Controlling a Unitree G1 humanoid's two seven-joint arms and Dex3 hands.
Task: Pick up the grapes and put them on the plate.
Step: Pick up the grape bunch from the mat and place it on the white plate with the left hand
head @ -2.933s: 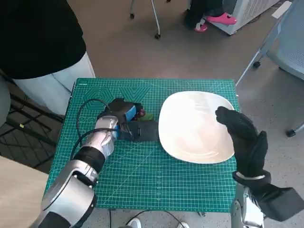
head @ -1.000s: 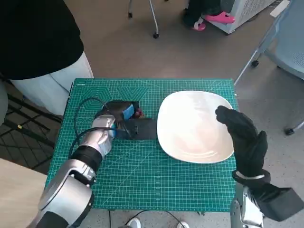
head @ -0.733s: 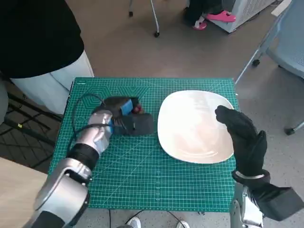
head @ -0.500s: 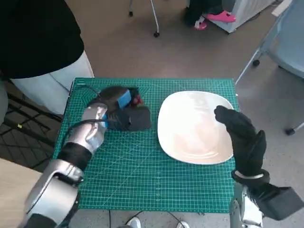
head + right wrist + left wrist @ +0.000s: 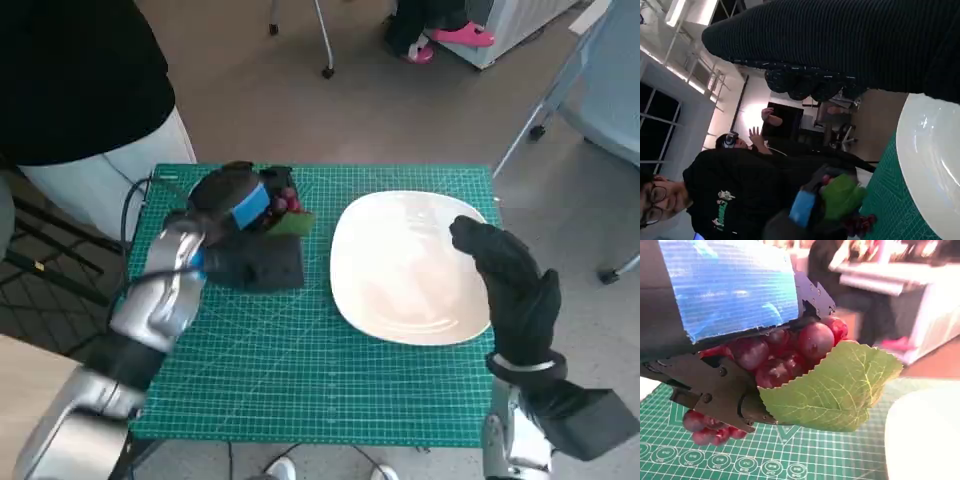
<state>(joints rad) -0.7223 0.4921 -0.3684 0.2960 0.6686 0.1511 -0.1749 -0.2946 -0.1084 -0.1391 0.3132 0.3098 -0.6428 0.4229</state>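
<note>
My left hand holds a bunch of red grapes with a green leaf, lifted above the green mat, left of the white plate. In the left wrist view the grapes and leaf sit between the hand's black fingers, and some grapes hang below them. The right wrist view shows the held grapes beyond the plate's rim. My gloved right hand hovers over the plate's right side, fingers apart, holding nothing.
The green cutting mat covers the small table. A person in a black top and pale trousers stands close at the table's far left corner. Chair legs and a grey chair stand on the floor beyond.
My left hand has lifted off the mat with the grapes and risen toward the far left; the leaf now shows beside it. The right hand has barely moved.
</note>
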